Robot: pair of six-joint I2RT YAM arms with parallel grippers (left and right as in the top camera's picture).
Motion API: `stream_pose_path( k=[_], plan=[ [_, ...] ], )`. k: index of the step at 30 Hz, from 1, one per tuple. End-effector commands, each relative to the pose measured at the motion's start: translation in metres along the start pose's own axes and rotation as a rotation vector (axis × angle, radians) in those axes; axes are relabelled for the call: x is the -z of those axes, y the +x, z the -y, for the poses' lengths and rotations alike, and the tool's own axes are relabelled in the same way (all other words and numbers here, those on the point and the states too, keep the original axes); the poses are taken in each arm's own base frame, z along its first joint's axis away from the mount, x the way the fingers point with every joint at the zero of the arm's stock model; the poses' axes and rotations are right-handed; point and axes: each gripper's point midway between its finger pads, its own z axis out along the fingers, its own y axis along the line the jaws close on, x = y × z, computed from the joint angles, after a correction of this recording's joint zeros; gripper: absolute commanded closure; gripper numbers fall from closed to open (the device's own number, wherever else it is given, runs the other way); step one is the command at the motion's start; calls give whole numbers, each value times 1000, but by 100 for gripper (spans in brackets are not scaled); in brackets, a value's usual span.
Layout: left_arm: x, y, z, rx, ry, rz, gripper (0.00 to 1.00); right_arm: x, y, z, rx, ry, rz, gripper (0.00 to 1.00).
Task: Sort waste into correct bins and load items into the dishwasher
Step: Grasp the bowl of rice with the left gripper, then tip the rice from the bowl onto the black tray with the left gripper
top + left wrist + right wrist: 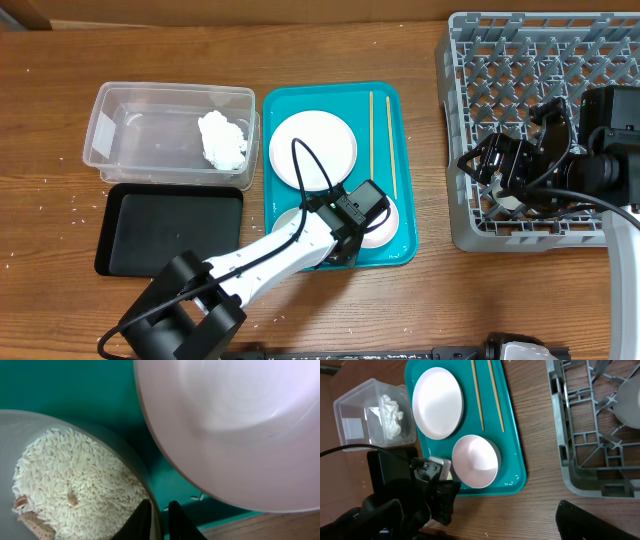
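A: Overhead?
B: Left hand (352, 212) is sitting over the near end of the teal tray (340, 100). Plate (313, 150) and chopsticks (372, 130) are lying at the far end. Tissue wad (222, 140) is lying in the clear tub (130, 110). Right hand (487, 168) is hovering over the dish rack (540, 60).
A: Left wrist?
B: Its fingers (142, 520) are straddling the rice bowl (75, 485) rim. Empty bowl (235, 425) is sitting just right of it.
A: Right wrist?
B: It's showing two dark fingers wide apart, so the right hand is open and empty.
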Motion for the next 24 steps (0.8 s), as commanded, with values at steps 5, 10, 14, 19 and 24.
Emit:
stream_pose_path(
  k=[5,10,14,19,24],
  plan=[
    [-16,10,-9,-15,-41,-30,86,4,-2,-5,23,-10,14,0],
    [-11,13,-7,-8,-26,-57,96,4,-2,-5,23,-10,13,0],
    [27,-2,-12,57,-34,-48,96,4,-2,-5,23,-10,14,0],
    [99,-32,-26,148,58,63,96,4,-2,-5,22,-10,13,0],
    [148,-44,-54,265,319,122,96,4,-2,-5,22,-10,13,0]
  ],
)
